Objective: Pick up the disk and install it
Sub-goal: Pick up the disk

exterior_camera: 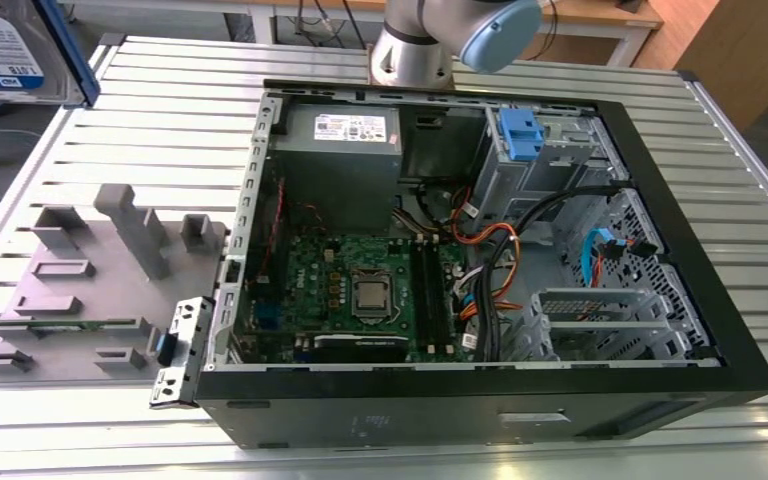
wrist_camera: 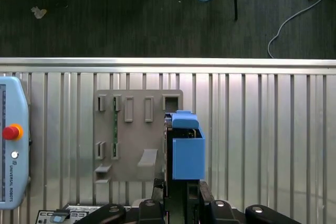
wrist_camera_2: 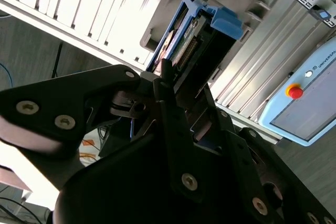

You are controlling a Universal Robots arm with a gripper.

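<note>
- One end effector [wrist_camera: 176, 192] is clenching the disk [wrist_camera: 188, 153] edge-on, and the disk's blue carrier frame is showing in both wrist views.
- In the exterior view the disk [exterior_camera: 4, 45] is hanging in the air at that view's upper left. It is sitting well apart from the open computer case [exterior_camera: 424, 410], which is lying on the slatted worktop [exterior_camera: 744, 130].
- In the first wrist view a grey fixture plate [wrist_camera: 131, 145] is lying on the worktop beneath the disk.
- By my judgement the carry is the step in hand. It is calling for a firm, square hold without tilt, and for enough height that the disk is clearing the case's rim and its cables [exterior_camera: 491, 250].
</note>
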